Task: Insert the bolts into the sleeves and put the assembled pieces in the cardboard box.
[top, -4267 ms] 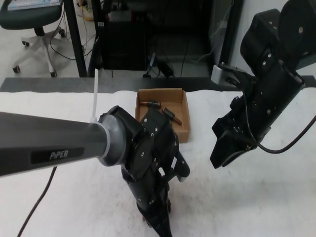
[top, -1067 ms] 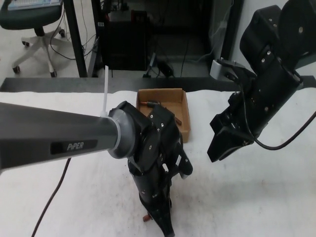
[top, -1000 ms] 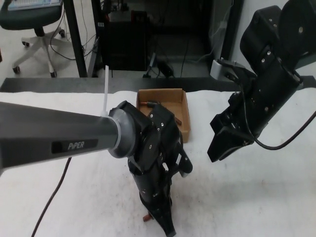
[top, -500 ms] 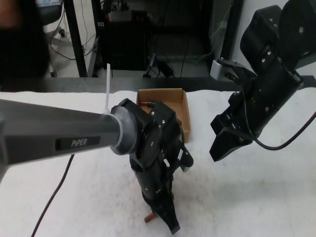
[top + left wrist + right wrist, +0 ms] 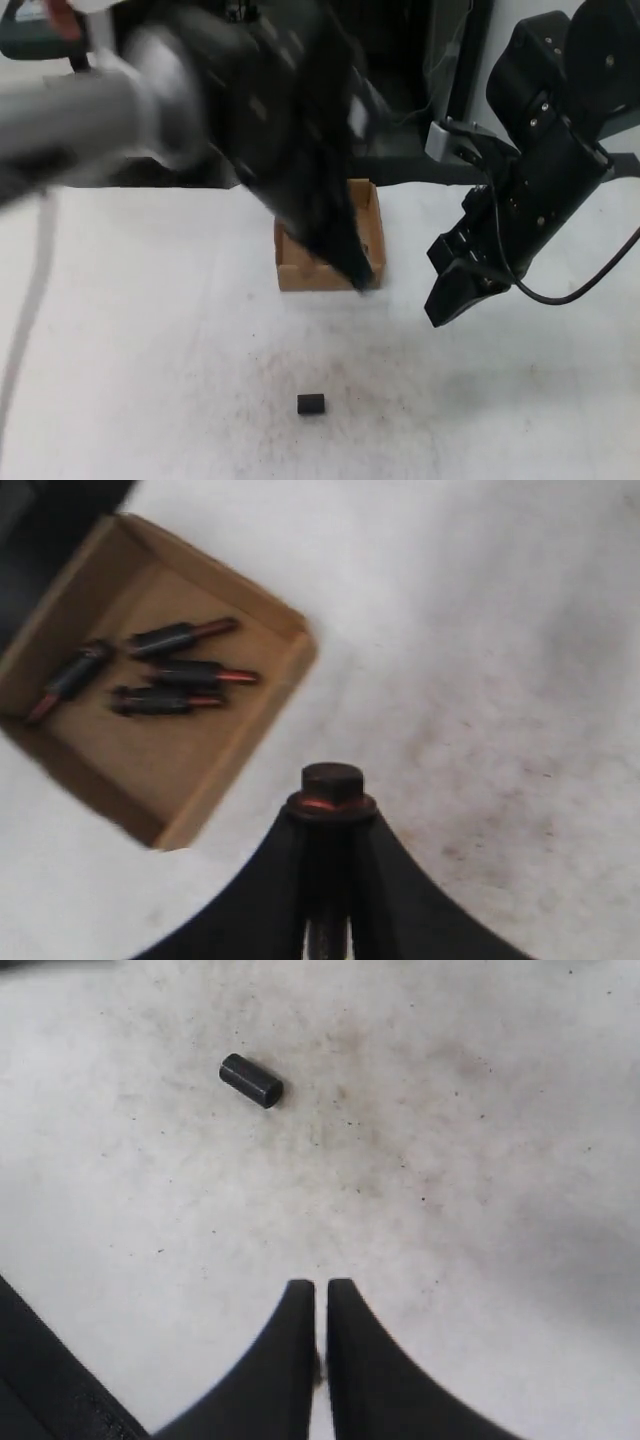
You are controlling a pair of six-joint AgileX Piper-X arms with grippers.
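Left tool [image 5: 330, 830] pinches a bolt [image 5: 332, 784] near the cardboard box [image 5: 240, 742]; boxed now, it'd lack the sleeve [image 5: 311, 404] lying well apart. Right tool [image 5: 320, 1305] narrow, empty.

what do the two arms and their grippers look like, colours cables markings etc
The left arm has a grey link ending in a black wrist. The right arm is black, with a silver-grey bracket and a thin black cable. The left gripper and right gripper are black, tapering to narrow tips.

Hex-headed bolt [image 5: 332, 783] pinched in left claw [image 5: 330, 825], black sleeve [image 5: 251, 1080] lying on bench [image 5: 480, 1160], four assembled pieces [image 5: 190, 673] inside cardboard box [image 5: 200, 750]
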